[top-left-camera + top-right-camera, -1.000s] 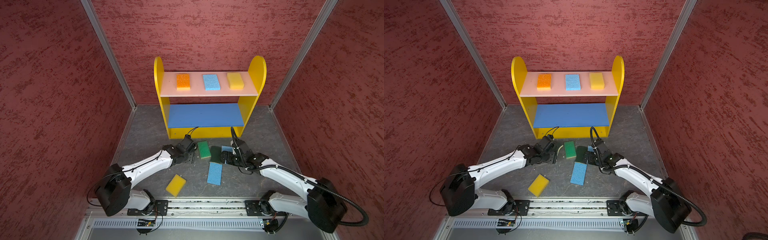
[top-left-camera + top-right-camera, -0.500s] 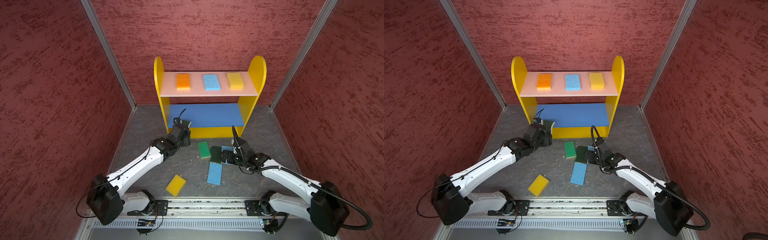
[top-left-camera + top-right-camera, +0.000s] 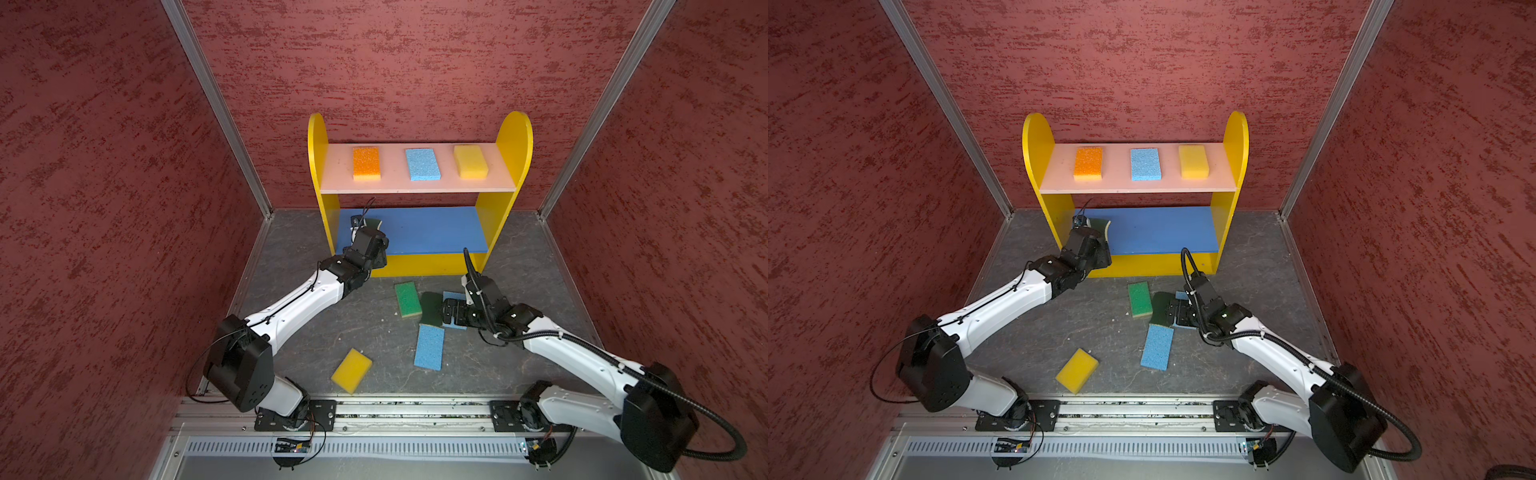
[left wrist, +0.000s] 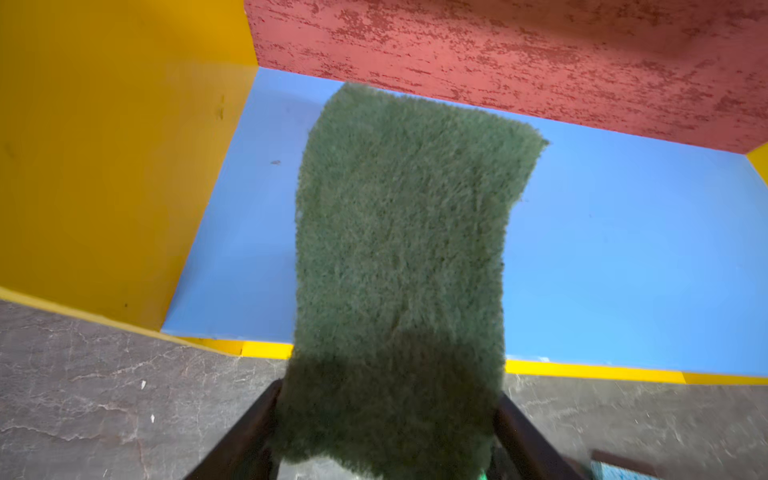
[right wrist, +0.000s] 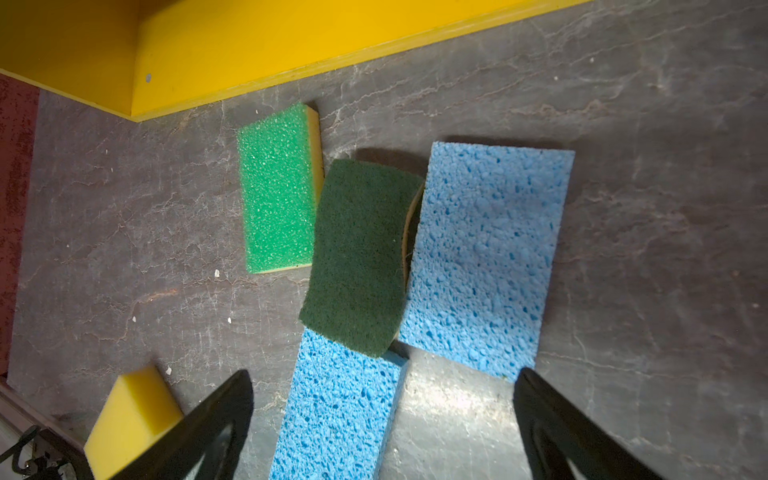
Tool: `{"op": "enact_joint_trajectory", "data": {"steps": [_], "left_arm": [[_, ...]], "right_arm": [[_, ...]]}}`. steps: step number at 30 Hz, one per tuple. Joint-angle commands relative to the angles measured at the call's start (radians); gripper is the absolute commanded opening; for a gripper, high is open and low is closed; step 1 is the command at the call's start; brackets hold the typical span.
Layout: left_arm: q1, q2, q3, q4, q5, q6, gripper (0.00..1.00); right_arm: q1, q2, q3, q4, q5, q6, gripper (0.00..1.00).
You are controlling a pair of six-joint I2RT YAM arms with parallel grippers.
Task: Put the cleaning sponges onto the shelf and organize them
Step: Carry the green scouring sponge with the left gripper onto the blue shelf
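Our left gripper point(image 4: 388, 419) clamps a dark green scourer point(image 4: 399, 232) over the left end of the blue board point(image 4: 623, 257) of the shelf point(image 3: 515, 137). Our right gripper point(image 5: 384, 399) hangs wide open above a second scourer point(image 5: 361, 257) on the floor point(image 5: 665, 208).

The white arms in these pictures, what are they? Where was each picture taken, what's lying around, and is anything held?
They are two robot arms, each ending in a two-fingered gripper. Two pictures look down from a camera overhead, nearly alike; the two close-ups come from cameras on the arms' wrists. The left gripper holds a dark green scouring pad over the blue board of the shelf. The right gripper is open above the table, where a green sponge, a second scouring pad, two blue sponges and a yellow sponge lie. On the pink board sit an orange sponge, a third blue sponge and a second yellow sponge.
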Motion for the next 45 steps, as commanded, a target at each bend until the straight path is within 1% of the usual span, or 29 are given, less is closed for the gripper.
{"op": "enact_joint_trajectory", "data": {"steps": [1,9,17,25,32,45], "left_arm": [[0.018,0.039,0.038,0.063,-0.033,0.015,0.71],[0.045,0.116,0.062,0.109,-0.044,0.031,0.71],[0.074,0.163,0.078,0.138,-0.044,0.042,0.71],[0.091,0.207,0.101,0.145,-0.015,0.053,0.72],[0.099,0.23,0.117,0.135,-0.016,0.034,0.74],[0.098,0.222,0.113,0.136,0.038,0.008,0.74]], "right_arm": [[-0.005,0.008,0.032,-0.009,0.009,-0.02,0.99],[-0.007,0.05,0.051,-0.007,-0.006,-0.025,0.99],[-0.009,0.087,0.077,-0.014,-0.013,-0.03,0.99],[-0.011,0.113,0.088,-0.012,-0.021,-0.025,0.99],[-0.011,0.122,0.09,-0.009,-0.026,-0.025,0.99],[-0.013,0.111,0.076,-0.007,-0.025,-0.027,0.99]]}}
